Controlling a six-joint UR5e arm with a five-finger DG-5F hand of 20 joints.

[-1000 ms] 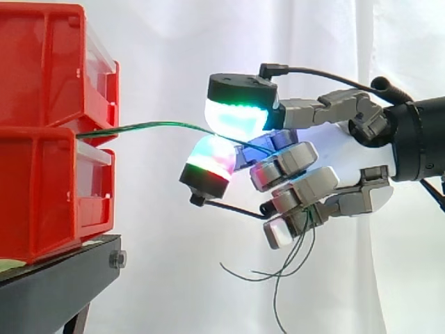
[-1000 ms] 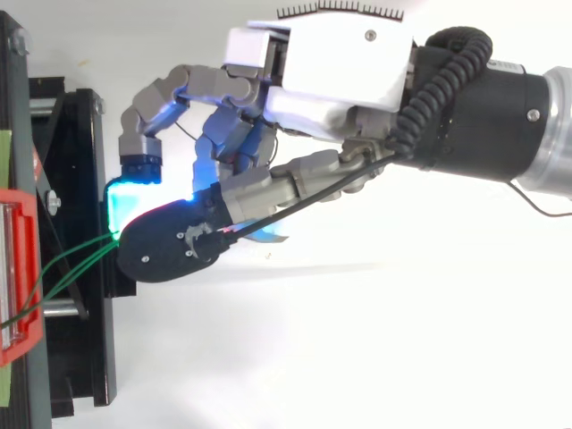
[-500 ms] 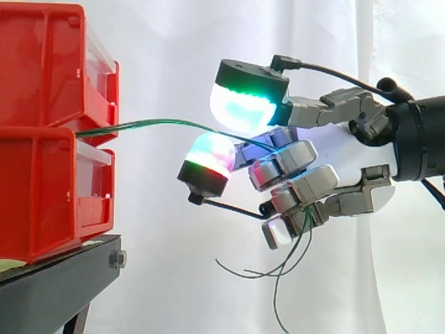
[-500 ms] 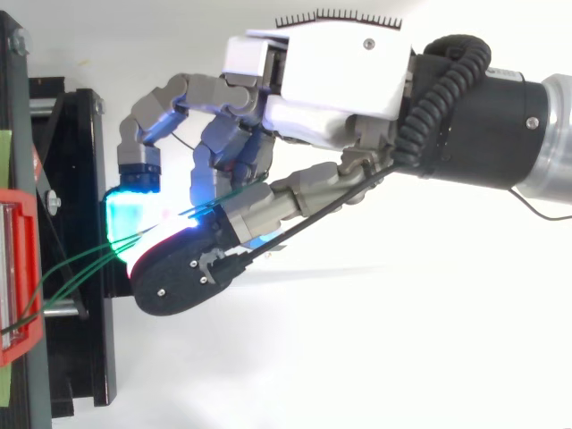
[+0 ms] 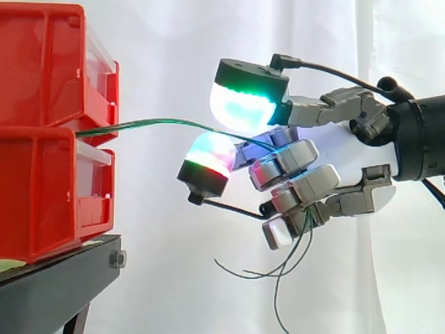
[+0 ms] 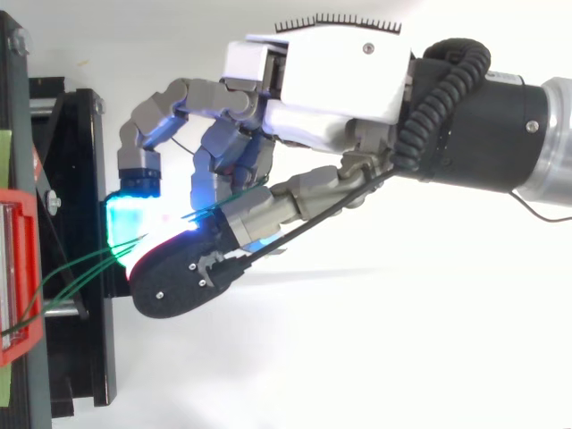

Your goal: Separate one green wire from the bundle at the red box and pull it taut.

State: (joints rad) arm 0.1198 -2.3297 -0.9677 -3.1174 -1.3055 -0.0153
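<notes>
On my feed the white curtain [image 5: 167, 42] backs everything. Against it at the left I have the two red bins [image 5: 42, 69], stacked one on the other and sitting on the black stand [image 5: 55, 285]. From above, the stand [image 6: 80, 357] is at the left edge, with the front lip of a bin [image 6: 20, 268] showing just beyond it.

The arm [image 6: 500, 125] reaches in from the right and carries the hand [image 5: 334, 146] level with the seam between the bins and clear of them, with open air between its fingertips and the bin fronts.

The hand is closed. Its fingers are curled in toward the palm and have hold of the green wires [image 5: 153, 123]. Two fingertips [image 5: 243, 104] stick out toward the bins, the upper glowing green and cyan, the lower red and green. The two are apart, and the wires pass through the gap between them before disappearing into the curled fingers behind.

The wires come out from between the upper and lower bin and run to the hand in a shallow upward bow. From above I see several strands [image 6: 80, 268] fanning apart near the bin and coming together in the glowing gap beside the dark fingertip.

Below the hand, loose wire ends [image 5: 278, 278] dangle free.
</notes>
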